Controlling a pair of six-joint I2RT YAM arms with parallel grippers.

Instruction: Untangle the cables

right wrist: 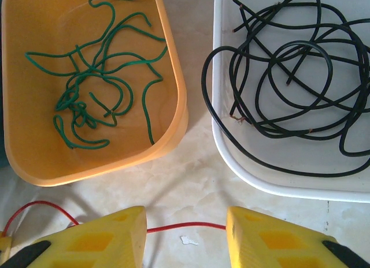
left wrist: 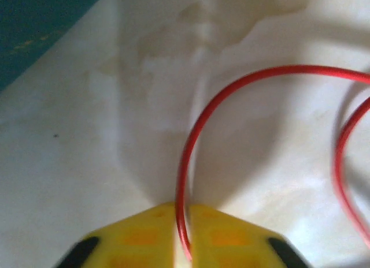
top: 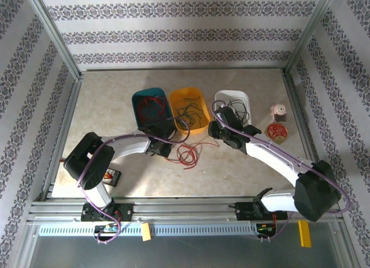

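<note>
The loose red wire lies in a few slack loops on the table, just in front of the bins and between the two grippers. The left gripper is clamped tight on one strand of it. From the closed jaws the wire rises and curves off to the right. The right gripper hovers well above the table with its jaws partly apart and nothing in them, and a straight stretch of the red wire runs across the table under the gap.

We judge the job mostly done, since the colours are already separated. What is left appears to be this last red wire, which probably belongs with the other reds.

The teal bin holds a coil of red wires. Next to it, the orange bin holds green wires, loosely heaped. The white bin holds black wires, with one loop hanging out over its left rim. We cannot tell whether any knots remain in those heaps.
</note>
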